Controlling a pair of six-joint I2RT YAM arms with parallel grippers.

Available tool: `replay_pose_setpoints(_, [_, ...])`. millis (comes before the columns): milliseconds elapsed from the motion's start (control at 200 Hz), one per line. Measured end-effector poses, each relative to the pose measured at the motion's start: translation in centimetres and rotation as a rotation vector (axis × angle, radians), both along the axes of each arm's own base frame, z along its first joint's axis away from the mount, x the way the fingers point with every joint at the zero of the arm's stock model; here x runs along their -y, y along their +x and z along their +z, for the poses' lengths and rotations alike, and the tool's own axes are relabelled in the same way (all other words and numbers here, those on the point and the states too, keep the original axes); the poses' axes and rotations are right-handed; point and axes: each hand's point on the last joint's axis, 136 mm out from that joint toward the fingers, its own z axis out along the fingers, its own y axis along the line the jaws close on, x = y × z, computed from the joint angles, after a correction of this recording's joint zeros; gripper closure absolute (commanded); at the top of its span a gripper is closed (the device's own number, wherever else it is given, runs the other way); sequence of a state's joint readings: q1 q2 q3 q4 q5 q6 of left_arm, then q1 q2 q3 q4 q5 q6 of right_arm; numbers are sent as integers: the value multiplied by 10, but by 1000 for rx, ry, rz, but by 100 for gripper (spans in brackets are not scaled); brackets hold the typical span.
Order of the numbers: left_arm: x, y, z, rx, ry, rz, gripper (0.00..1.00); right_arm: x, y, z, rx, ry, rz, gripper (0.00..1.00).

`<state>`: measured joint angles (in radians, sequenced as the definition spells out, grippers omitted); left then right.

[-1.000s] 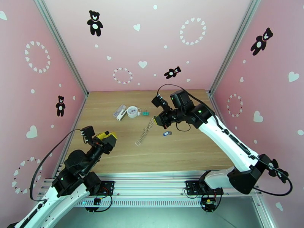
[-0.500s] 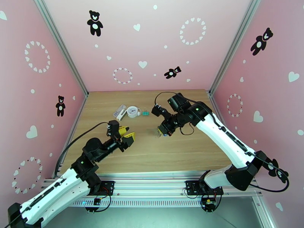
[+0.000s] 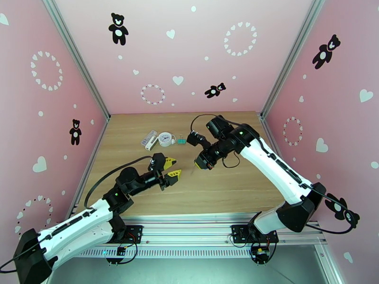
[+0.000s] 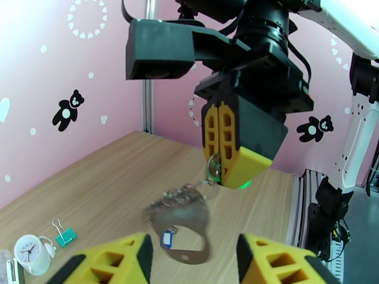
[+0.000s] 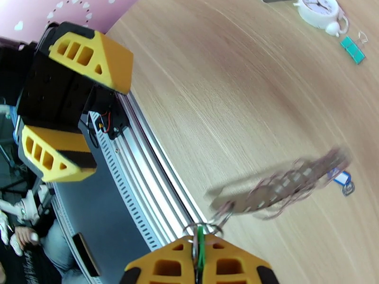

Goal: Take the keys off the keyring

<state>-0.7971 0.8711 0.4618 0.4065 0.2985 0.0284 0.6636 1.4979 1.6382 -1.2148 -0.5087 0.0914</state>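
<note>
One ring of the keyring (image 4: 182,218) sat pinched in the closed right claw (image 4: 219,175); its chain dangled above the surface (image 4: 94,185), just beyond the half-open, empty left claw (image 4: 194,255).

The keyring (image 4: 185,217) below right gripper (image 4: 219,175)

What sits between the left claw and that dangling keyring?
Nothing. In the left wrist view the open left gripper faces the keyring, which hangs from the shut right gripper; the gap between them is bare.
</note>
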Motion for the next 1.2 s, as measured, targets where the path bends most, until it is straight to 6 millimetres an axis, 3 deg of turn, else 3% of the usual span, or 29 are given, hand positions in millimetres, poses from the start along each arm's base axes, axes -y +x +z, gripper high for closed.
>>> replay_pose_setpoints(220, [20,12,-12,20,44,-21,47,-10,7,8,-97,42,-136,100])
replay_pose_setpoints(496, [33,18,-15,79,35,-47,48,-19,4,24,-145,82,-179,100])
replay_pose_setpoints(806, [40,29,-13,130,8,-24,56,-24,5,30,-173,95,-196,100])
replay_pose_setpoints(1201, [41,34,0,181,-34,-7,56,-28,9,28,-181,94,-200,100])
